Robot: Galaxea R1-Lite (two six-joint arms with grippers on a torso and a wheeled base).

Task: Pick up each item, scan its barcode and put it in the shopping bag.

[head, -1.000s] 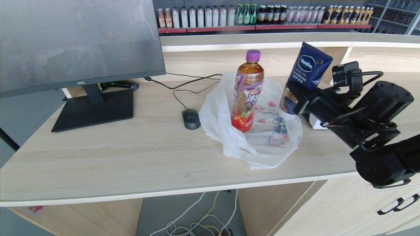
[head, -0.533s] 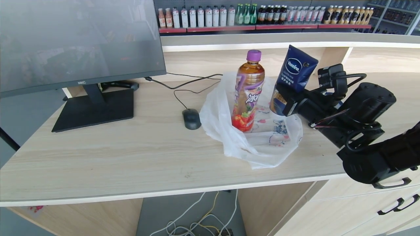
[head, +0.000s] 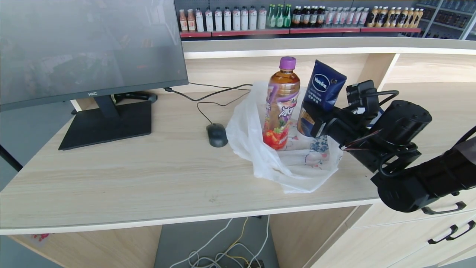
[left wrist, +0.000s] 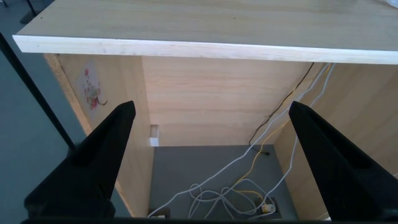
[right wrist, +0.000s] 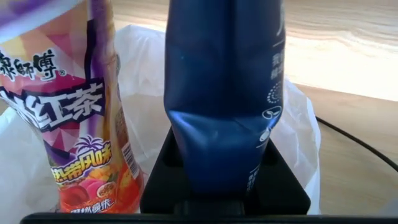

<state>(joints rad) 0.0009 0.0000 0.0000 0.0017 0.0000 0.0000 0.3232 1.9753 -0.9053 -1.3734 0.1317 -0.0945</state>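
My right gripper (head: 319, 124) is shut on a dark blue lotion tube (head: 319, 97), holding it upright over the right side of the white plastic shopping bag (head: 293, 160). A tea bottle (head: 280, 104) with a purple cap stands inside the bag, just left of the tube. The right wrist view has the blue tube (right wrist: 227, 93) close up in the jaws, the tea bottle (right wrist: 68, 106) beside it and the bag (right wrist: 149, 62) behind. My left gripper (left wrist: 211, 162) hangs open just in front of the counter's front edge, a little above its top, over cables on the floor.
A monitor (head: 89, 48) on a black stand occupies the counter's left. A black mouse (head: 216, 134) with its cable lies just left of the bag. A raised wooden ledge (head: 334, 46) runs behind, with shelves of bottles beyond. Drawers (head: 446, 227) sit under the counter at right.
My right arm has carried the blue tube leftward and lower, from beside the bag's right edge to over the bag, close to the tea bottle.
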